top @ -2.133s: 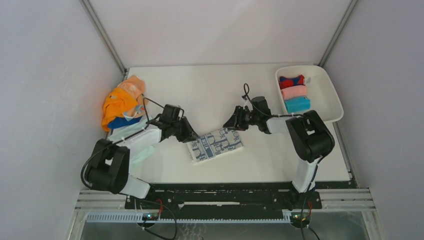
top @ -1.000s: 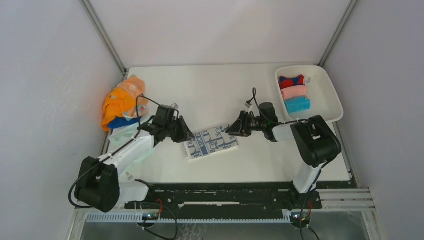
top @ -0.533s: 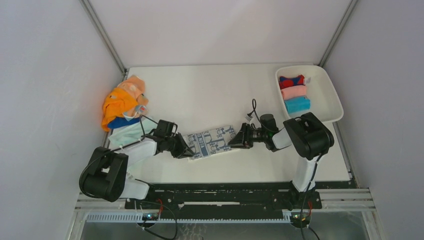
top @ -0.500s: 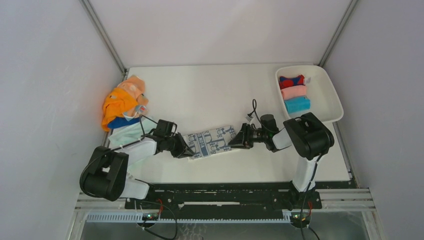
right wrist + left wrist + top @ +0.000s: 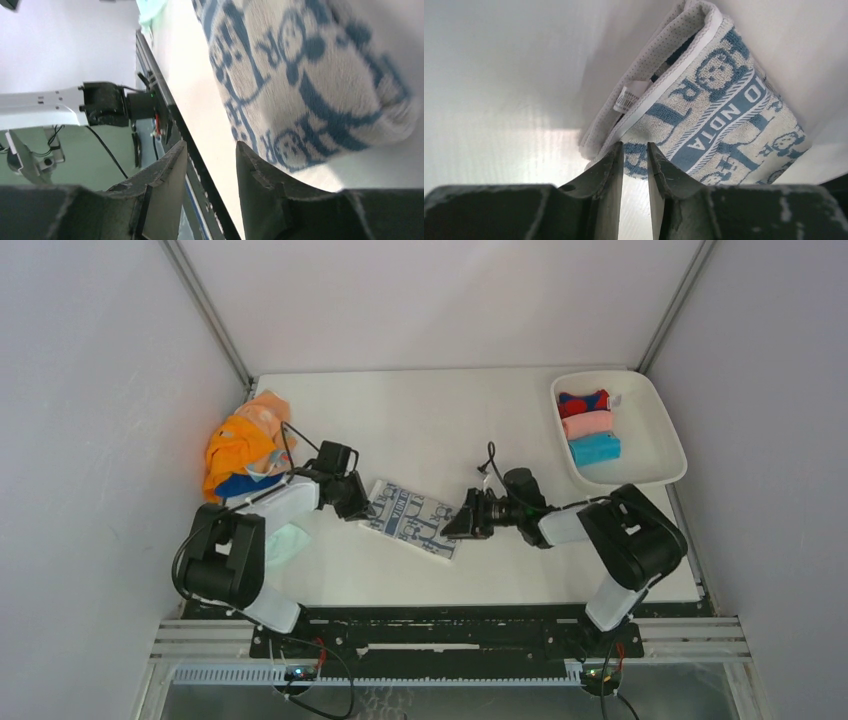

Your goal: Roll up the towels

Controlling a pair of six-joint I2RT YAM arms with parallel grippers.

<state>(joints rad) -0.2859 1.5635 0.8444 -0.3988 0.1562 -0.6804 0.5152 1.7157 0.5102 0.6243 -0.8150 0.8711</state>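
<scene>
A folded white towel with blue print (image 5: 412, 522) lies slantwise on the table between my two grippers. My left gripper (image 5: 358, 505) is at its left end. In the left wrist view (image 5: 635, 145) the jaws are nearly together at the towel's (image 5: 724, 110) near edge, next to its white label. My right gripper (image 5: 452, 527) is at the towel's right end, low over the table. In the right wrist view (image 5: 210, 145) its jaws stand apart with nothing between them, and the towel (image 5: 310, 75) lies just beside the right finger.
A white tray (image 5: 660, 430) at the back right holds three rolled towels: red-blue (image 5: 583, 400), pink (image 5: 587, 424) and light blue (image 5: 594, 449). A pile of unrolled towels, orange on top (image 5: 240, 445), lies at the left edge, with a mint one (image 5: 288, 540) by the left arm.
The towel has turned: its left end went toward the back with my left gripper, its right end came nearer the front. My right gripper shifted left and slightly nearer.
</scene>
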